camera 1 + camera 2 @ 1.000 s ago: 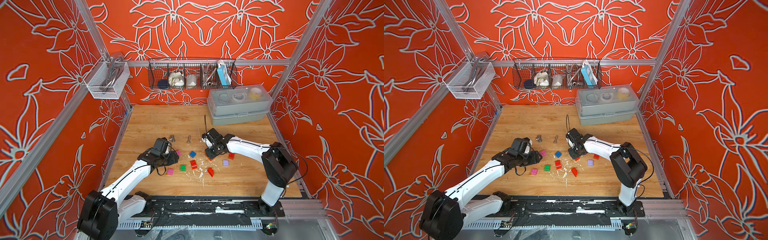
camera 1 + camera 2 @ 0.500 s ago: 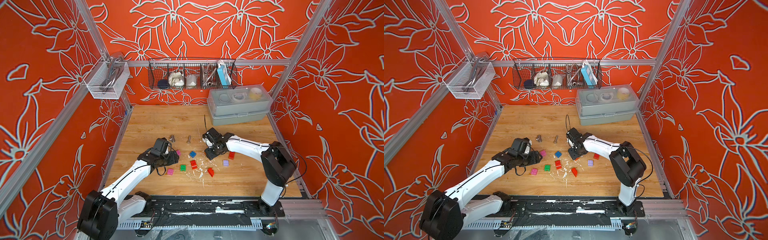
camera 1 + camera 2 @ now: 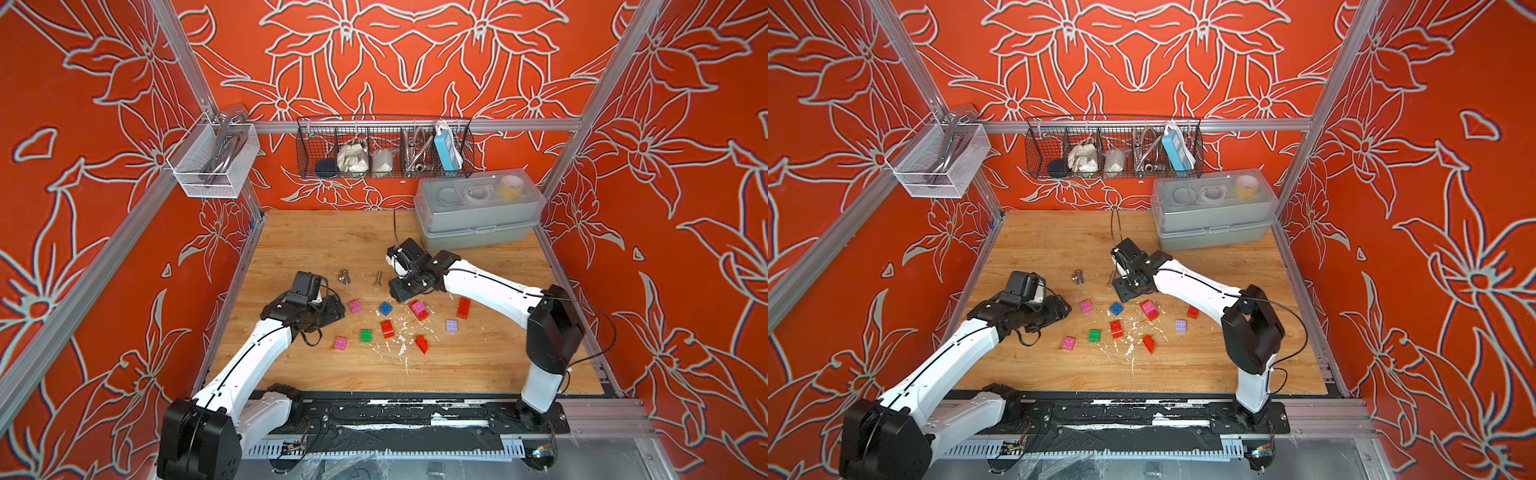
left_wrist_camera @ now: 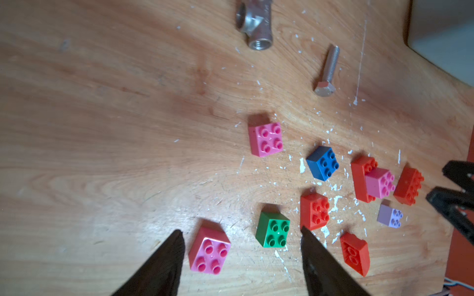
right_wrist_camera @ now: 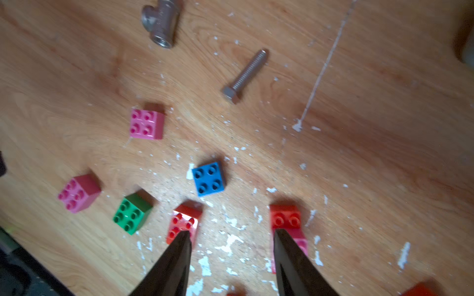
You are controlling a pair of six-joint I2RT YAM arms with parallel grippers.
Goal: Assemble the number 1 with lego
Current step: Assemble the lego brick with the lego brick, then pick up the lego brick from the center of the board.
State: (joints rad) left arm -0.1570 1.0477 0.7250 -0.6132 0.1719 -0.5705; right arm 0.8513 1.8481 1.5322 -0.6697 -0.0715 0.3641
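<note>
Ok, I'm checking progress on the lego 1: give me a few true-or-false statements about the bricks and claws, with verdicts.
1. A pink brick sits stacked on a long red brick. True.
2. The left claw grips the green brick. False: it is open and empty; the green brick lies on the table.
3. The blue brick is joined to another brick. False: it lies alone.
4. The right claw is open and empty. True.
5. A metal bolt lies apart from the bricks. True.
</note>
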